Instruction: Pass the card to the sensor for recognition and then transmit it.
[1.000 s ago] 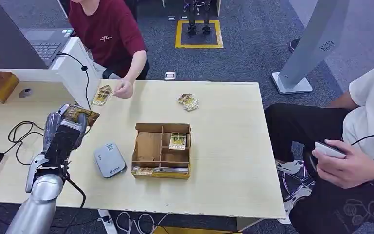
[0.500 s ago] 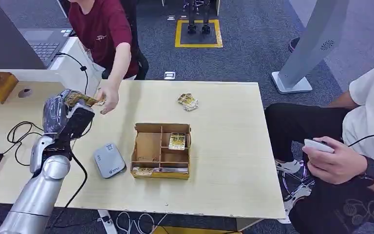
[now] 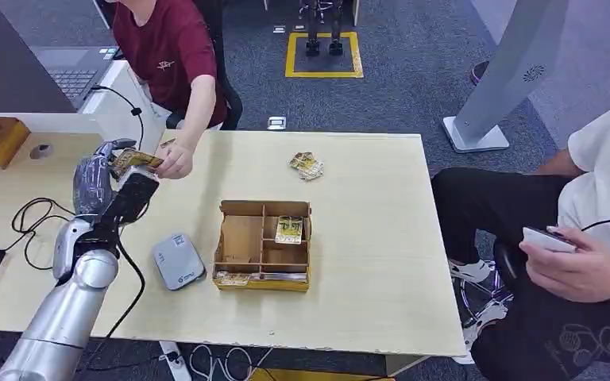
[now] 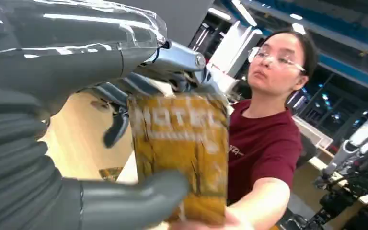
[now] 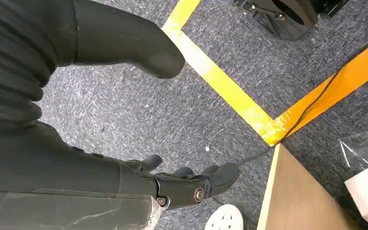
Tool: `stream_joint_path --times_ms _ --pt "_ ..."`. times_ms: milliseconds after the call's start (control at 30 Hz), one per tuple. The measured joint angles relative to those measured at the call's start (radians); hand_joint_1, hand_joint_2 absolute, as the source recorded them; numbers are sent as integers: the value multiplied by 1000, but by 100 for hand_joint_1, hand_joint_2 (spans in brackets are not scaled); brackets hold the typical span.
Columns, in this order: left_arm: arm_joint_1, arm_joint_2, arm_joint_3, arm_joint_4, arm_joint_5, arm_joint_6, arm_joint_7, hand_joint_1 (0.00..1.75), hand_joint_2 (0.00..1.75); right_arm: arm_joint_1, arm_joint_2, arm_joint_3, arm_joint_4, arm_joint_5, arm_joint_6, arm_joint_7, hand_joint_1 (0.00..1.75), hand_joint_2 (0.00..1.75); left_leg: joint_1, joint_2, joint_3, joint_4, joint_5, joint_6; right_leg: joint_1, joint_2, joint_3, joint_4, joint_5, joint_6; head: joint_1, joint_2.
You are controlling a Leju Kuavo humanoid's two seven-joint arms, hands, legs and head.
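Left hand (image 3: pixel 107 186) gripped card (image 3: pixel 133 160) – person's hand (image 3: pixel 176 161) touched it; best release only once they hold it. Right hand (image 5: pixel 182 184) hung released.

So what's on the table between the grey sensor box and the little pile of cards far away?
The brown divided box sits between the grey sensor and the card pile, a bit off the straight line; the head view shows it.

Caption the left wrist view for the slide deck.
Left hand holds the card out as a person's hand reaches its lower edge.
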Motion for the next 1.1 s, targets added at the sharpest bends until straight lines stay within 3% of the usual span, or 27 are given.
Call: stream_joint_path --times_ms 167,267,367,500,633,733,833,967,1100 --pt "0 -12 0 2 21 -1 23 0 175 1 0 0 0 -5 -6 4 0 175 0 0 0 0 0 0 0 1 0 0 0 0 0 0" --pt "15 -15 -1 -20 82 -38 17 0 175 6 0 0 0 -23 -15 7 0 175 0 1 0 0 -1 -1 0 1 0 0 0 0 0 0" --pt "80 -5 -10 -100 144 -107 -29 0 175 17 0 -1 0 -45 -23 -3 0 175 0 2 -1 0 -1 -1 0 2 0 0 0 0 0 0" --pt "227 49 -27 -292 187 -211 -102 0 175 36 -1 -6 0 -66 -30 -16 0 175 0 5 0 0 -4 -4 0 5 -1 0 -2 -1 0 0" --pt "370 100 -27 -432 165 -228 -192 0 175 47 -4 -13 0 -77 -31 -20 0 175 0 4 0 -1 -4 -4 0 5 -1 0 -3 -2 0 0" --pt "485 108 -27 -520 113 -206 -260 0 175 49 -5 -22 0 -93 -34 -25 0 175 0 5 0 -1 -5 -4 0 5 -1 0 -4 -2 0 0" --pt "588 106 -27 -594 -5 -134 -291 0 175 57 -6 -31 0 -93 -34 -24 0 175 0 4 0 -1 -5 -4 0 4 -1 0 -4 -2 0 0" --pt "671 106 -57 -628 -269 20 -245 0 175 58 -7 -35 0 -92 -34 -21 0 175 0 4 0 -1 -5 -3 0 4 -1 0 -4 -2 0 0" --pt "683 100 -115 -627 -383 119 -190 0 175 56 -8 -35 -2 -89 -32 -15 0 175 0 4 0 -1 -5 -3 0 3 0 0 -4 -2 0 0"
